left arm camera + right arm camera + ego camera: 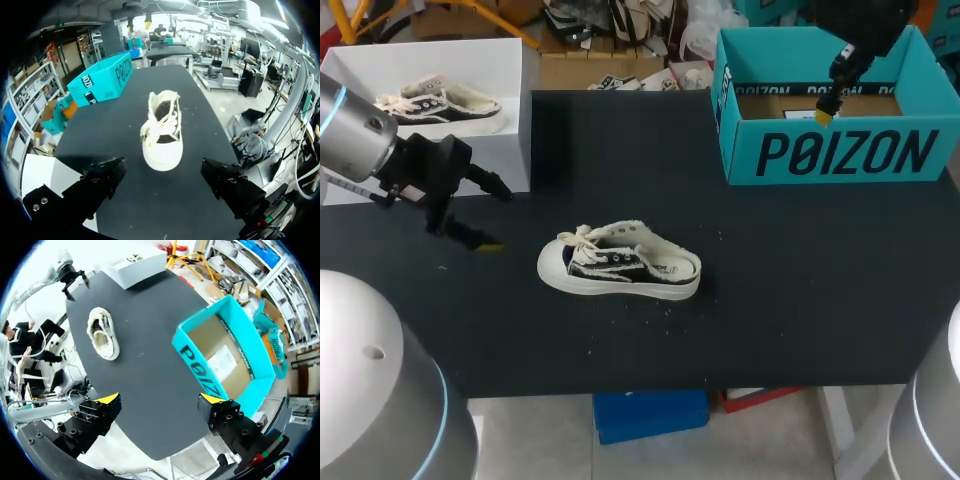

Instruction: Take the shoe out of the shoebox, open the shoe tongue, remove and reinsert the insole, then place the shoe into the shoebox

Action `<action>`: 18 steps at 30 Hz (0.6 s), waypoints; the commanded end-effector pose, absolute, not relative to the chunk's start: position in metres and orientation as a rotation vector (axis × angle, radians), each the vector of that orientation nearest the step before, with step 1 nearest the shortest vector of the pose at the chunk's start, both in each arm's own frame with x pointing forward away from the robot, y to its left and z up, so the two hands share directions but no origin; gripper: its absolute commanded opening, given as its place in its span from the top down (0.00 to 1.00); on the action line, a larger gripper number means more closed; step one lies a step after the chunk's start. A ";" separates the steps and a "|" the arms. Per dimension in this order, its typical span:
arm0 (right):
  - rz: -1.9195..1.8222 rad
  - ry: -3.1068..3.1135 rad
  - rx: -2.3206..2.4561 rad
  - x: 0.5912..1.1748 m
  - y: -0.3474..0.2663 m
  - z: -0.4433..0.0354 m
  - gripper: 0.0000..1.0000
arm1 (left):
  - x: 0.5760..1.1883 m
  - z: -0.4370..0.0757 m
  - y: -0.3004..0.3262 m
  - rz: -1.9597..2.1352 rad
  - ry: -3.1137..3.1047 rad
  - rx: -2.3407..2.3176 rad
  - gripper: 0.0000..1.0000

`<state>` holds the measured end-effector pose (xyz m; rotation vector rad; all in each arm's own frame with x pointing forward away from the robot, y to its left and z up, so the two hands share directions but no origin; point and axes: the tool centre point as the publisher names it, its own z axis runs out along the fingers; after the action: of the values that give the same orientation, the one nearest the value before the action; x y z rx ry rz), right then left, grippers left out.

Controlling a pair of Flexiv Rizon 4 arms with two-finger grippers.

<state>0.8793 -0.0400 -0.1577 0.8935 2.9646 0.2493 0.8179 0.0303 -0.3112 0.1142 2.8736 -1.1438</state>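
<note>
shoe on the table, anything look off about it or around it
Nothing serious. The shoe stands upright on its sole, not tipped, with its laces loose. The one oddity is a scatter of pale specks on the black table beside it, like crumbs or frayed bits. What they are cannot be told.

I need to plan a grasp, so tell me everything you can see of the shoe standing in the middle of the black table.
The cream low-top canvas shoe has dark side panels with pale stripes, white laces, frayed edges round its opening and a thick white sole. It stands upright on its sole, about midway on the black table, with its toe towards the robot's left side. Nothing but the table touches it.
</note>
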 end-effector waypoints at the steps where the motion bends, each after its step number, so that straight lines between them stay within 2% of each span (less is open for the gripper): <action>1: 0.425 3.177 0.447 0.855 -0.031 -0.154 0.00 | 0.817 -0.312 0.030 -1.143 2.868 0.115 0.00; 9: 0.425 3.177 0.447 0.855 -0.031 -0.154 0.00 | 0.817 -0.312 0.030 -1.143 2.868 0.115 0.00; 18: 0.623 2.833 0.474 0.808 0.018 -0.213 0.00 | 0.817 -0.312 0.030 -1.143 2.868 0.115 0.00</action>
<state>0.8390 0.0045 -0.1846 0.4717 3.0842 0.5107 0.8177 0.0306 -0.3110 0.1148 2.8735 -1.1445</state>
